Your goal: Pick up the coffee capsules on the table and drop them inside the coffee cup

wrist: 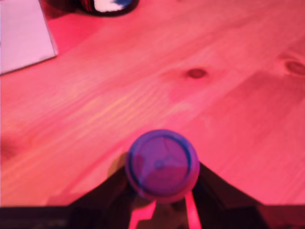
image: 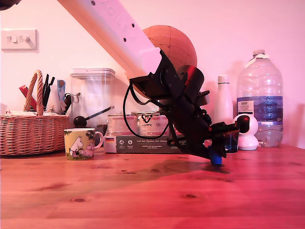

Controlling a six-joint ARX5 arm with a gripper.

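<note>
A bright blue coffee capsule [wrist: 162, 164] sits between my gripper's [wrist: 162, 180] dark fingers, its round face towards the wrist camera. In the exterior view the gripper [image: 217, 156] is down at the wooden table [image: 152, 191], towards that view's right. The blue capsule [image: 216, 159] pokes out below the fingers, at or just above the surface. The gripper looks shut on it. The coffee cup [image: 81, 143], pale yellow-green with cartoon figures and a white handle, stands upright far off at the exterior view's left.
A wicker basket [image: 28, 133] stands left of the cup. Behind are a clear plastic container [image: 93, 95], tins on a box [image: 138, 136], a white bottle [image: 223, 102], a large water bottle [image: 259, 95] and a small white camera [image: 248, 136]. An orange ball [image: 174, 45] is behind the arm.
</note>
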